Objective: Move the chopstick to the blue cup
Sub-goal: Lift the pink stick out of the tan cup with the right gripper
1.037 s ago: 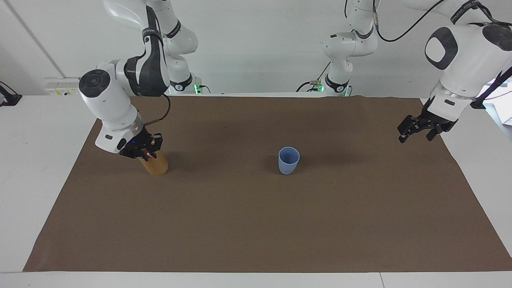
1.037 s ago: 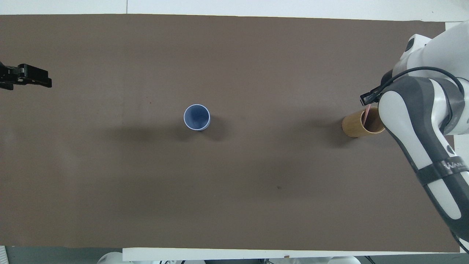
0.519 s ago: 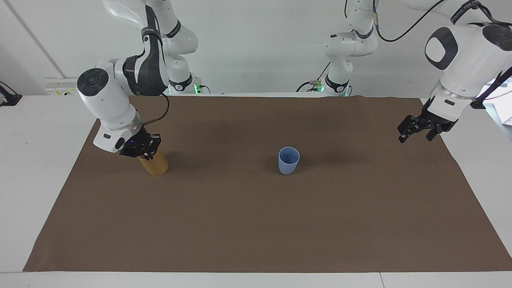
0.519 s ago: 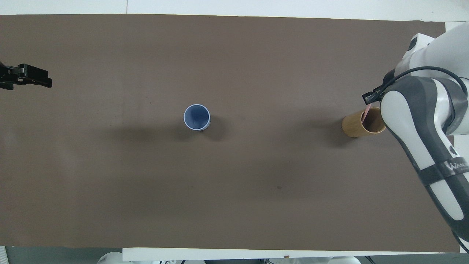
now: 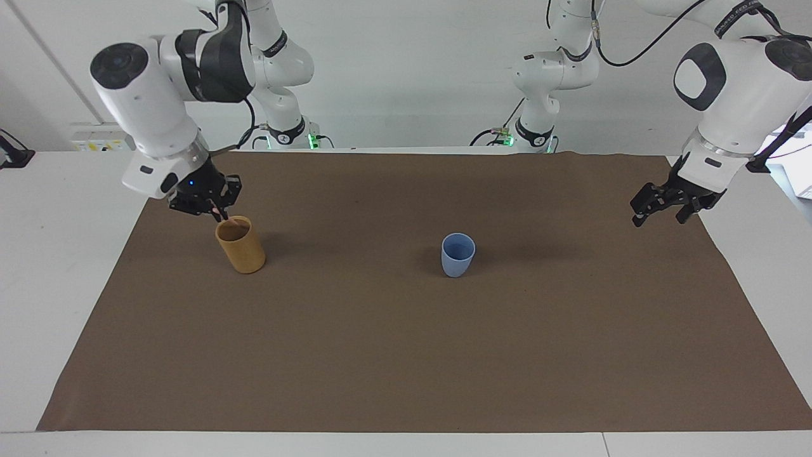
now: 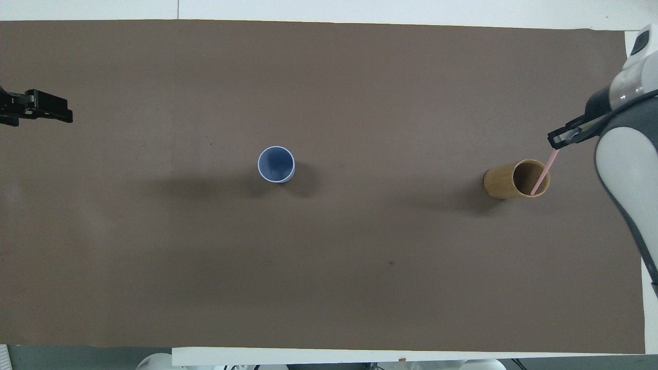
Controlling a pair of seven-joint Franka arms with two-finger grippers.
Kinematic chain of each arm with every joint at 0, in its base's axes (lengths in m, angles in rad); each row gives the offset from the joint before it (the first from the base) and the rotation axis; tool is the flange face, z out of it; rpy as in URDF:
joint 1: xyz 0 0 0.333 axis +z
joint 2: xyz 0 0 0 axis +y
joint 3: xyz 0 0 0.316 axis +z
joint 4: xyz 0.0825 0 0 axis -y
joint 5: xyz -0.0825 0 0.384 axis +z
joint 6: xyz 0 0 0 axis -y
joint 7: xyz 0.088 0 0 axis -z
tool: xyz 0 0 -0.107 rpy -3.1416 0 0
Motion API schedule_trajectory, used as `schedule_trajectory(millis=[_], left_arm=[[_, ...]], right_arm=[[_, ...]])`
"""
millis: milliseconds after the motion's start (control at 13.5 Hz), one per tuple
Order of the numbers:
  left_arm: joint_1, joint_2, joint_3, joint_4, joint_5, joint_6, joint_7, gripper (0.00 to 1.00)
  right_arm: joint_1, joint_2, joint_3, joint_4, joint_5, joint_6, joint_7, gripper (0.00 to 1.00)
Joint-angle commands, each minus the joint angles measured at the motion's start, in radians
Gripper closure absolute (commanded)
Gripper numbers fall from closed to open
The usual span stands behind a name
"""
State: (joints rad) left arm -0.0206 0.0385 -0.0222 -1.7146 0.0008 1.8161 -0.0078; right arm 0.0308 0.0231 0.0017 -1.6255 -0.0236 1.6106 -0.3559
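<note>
Over the tan cup (image 5: 240, 245), at the right arm's end of the table, the right gripper (image 5: 214, 209) pinches the chopstick's (image 6: 541, 173) top, its lower end inside. The blue cup (image 5: 458, 254) stands mid-table, mouth up to receive it. The left gripper (image 5: 660, 208) waits, fingers spread and empty.

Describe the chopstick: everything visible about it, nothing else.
The chopstick is a thin, straight, pale pink stick of plain, uniform look. It hangs slanted, its upper end pinched in the shut jaws of the right gripper, its lower end still inside the mouth of the tan cylindrical cup at the right arm's end of the table. In the overhead view it crosses the cup's rim; whether it touches the rim cannot be told. It is well away from the blue cup.
</note>
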Motion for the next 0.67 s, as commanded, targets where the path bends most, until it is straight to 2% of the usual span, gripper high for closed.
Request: schedule_trajectory(millis=[0,74,296,593], left_arm=[[-0.004,0.006,0.002,0.016,0.016,-0.02,-0.001,0.01],[-0.004,0.006,0.002,0.016,0.018,-0.02,0.0,0.01],[-0.004,0.006,0.002,0.016,0.016,-0.02,0.0,0.01],[-0.004,0.006,0.002,0.016,0.018,-0.018,-0.001,0.01]], right_arm=[[0.052,0.024,0.011,0.146,-0.012,-0.086,0.017,1.0],[0.073,0.035,0.011,0.185,-0.007,-0.096,0.041,1.0],[0.185,0.089,0.017,0.291,0.008,-0.088,0.268,1.0],[0.286,0.095,0.017,0.279,0.105,0.056,0.564,1.0]])
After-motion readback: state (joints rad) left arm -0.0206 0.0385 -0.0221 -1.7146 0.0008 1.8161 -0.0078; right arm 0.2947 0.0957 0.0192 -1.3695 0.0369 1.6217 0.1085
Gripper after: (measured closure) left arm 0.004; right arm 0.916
